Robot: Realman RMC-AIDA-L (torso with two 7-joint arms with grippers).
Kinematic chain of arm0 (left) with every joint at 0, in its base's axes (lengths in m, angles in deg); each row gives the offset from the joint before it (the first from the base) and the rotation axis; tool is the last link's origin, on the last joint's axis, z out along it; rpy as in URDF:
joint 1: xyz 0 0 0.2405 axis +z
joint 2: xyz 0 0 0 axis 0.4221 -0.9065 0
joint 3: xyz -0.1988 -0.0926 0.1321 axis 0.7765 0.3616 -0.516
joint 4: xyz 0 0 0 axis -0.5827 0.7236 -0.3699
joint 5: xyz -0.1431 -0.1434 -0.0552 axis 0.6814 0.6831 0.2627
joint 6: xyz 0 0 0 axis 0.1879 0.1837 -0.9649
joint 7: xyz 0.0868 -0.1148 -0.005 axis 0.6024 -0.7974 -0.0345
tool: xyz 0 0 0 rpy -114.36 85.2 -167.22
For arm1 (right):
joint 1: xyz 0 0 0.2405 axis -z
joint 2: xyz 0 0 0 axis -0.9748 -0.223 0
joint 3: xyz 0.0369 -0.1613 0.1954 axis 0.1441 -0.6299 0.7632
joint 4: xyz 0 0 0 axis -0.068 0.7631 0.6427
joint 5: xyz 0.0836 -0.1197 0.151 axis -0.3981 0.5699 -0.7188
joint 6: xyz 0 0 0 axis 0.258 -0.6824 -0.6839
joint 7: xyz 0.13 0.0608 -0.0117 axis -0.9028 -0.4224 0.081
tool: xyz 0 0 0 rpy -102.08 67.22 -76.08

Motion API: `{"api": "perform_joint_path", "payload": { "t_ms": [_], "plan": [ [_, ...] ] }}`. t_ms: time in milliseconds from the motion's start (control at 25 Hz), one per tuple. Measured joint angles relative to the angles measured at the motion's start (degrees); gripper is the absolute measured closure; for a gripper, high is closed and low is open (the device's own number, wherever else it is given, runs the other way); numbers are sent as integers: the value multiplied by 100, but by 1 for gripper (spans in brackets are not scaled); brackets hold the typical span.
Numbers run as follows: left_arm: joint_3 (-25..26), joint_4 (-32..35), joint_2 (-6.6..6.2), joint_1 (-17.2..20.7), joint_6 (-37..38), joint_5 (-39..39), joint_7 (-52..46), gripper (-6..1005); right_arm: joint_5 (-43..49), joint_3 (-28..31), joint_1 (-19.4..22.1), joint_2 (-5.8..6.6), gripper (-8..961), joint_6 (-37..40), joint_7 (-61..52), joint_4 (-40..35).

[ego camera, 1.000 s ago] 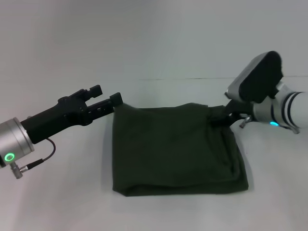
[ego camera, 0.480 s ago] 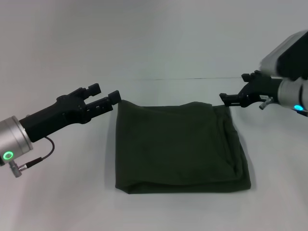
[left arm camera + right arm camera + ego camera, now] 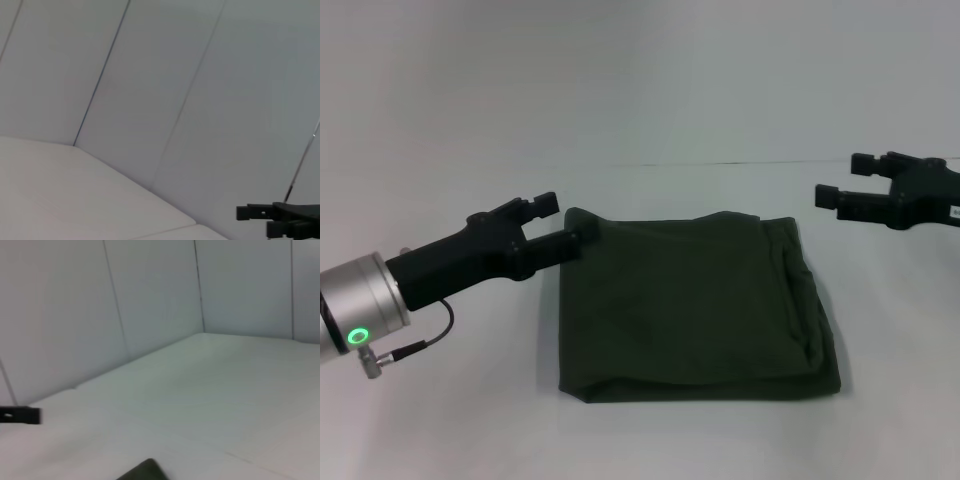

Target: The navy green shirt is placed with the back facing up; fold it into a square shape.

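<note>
Left gripper point(image 3: 563, 220), black, reaching in from the left side of the head view, fingers spread apart with nothing between them. Lower fingertip point(image 3: 582, 234) right at the far left corner of the navy green shirt point(image 3: 695, 305), seemingly touching the cloth edge; upper fingertip raised a little above the surface. Behind the fingers, a black gripper body, then a silver wrist cylinder with a glowing green ring point(image 3: 358, 335) and a thin black cable point(image 3: 415, 345) looping beneath it.

Right gripper point(image 3: 845, 183), also black, entering from the right edge of the head view, fingers parted and empty, held up off the surface and clear of the shirt, beyond its far right corner.

Shirt lying between the two grippers, folded into a roughly square dark olive block, flat on a plain white table point(image 3: 440, 430). Layered edges visible along the right side, a soft rolled fold along the near edge, a slight hump in the far edge.

Left wrist view: pale wall panels, a strip of white table, and the right gripper point(image 3: 256, 220) seen far off in one corner. Right wrist view: white table and wall panels, a dark corner of the shirt point(image 3: 142, 471) at the picture's edge, and a black fingertip of the left gripper point(image 3: 20, 415) at another edge.
</note>
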Motion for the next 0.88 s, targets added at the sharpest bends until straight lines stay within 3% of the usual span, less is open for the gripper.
{"api": "perform_joint_path", "payload": {
  "t_ms": [320,440,600,680,880],
  "plan": [
    [-181,-41,4,-21,-13,-7,281,82,-13,-21,131,35,22,215,238,95],
    [-444,-115,-43,-95,256,-41,702,82,11,-123,71,212,22,1029,822,468],
    [-854,-237,-240,-455,526,-632,804,82,163,-242,0,425,23,1622,1080,768],
    [-860,-277,-281,-567,536,-882,824,82,263,-266,0,425,23,1700,1124,786],
    [-835,-272,-297,-612,480,-951,853,82,303,-483,-11,275,23,1734,1223,771]
  ]
}}
